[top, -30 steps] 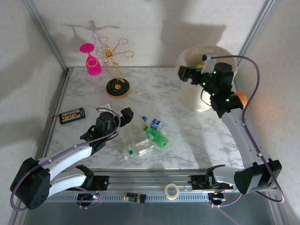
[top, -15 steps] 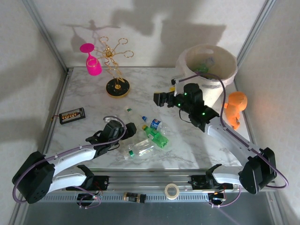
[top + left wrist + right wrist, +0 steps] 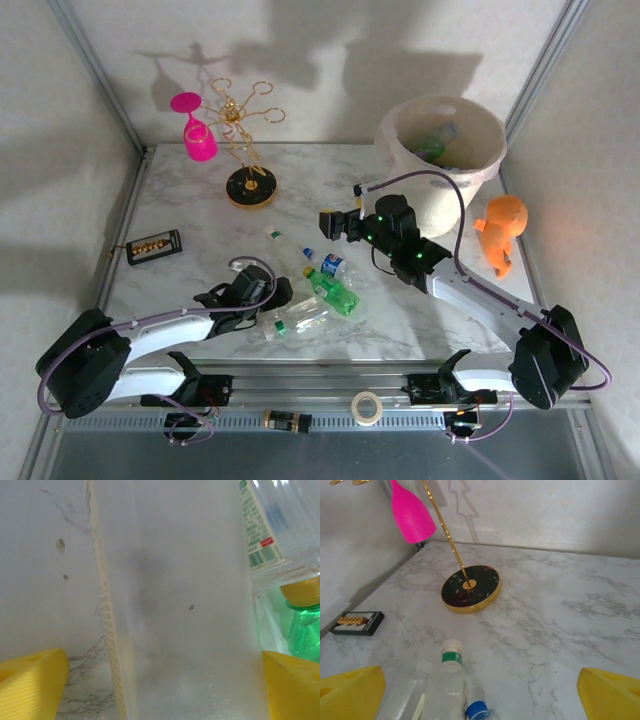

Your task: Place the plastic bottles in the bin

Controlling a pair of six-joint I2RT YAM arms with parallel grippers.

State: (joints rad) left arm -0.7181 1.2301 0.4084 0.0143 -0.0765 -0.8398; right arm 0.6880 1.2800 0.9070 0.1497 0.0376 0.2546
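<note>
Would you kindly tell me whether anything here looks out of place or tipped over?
Four plastic bottles lie tipped on their sides in a loose heap front-middle on the table, caps on, nothing spilled.

left wrist cam is way too close; the clear bottle (image 3: 175,605) between the tips of the left claw (image 3: 162,680) is a blurry smear, chopped off top and bottom; the labelled bottle (image 3: 280,520) behind it runs out the top right corner, print unreadable; the green bottle (image 3: 306,635) gets sliced by the right edge; right wrist cam, the white-capped bottle (image 3: 449,680) and blue-capped bottle (image 3: 478,711) lose their bodies to the bottom edge; from above, the bottles (image 3: 432,148) in the bin (image 3: 400,160) sit half behind its rim, can't count them
</note>
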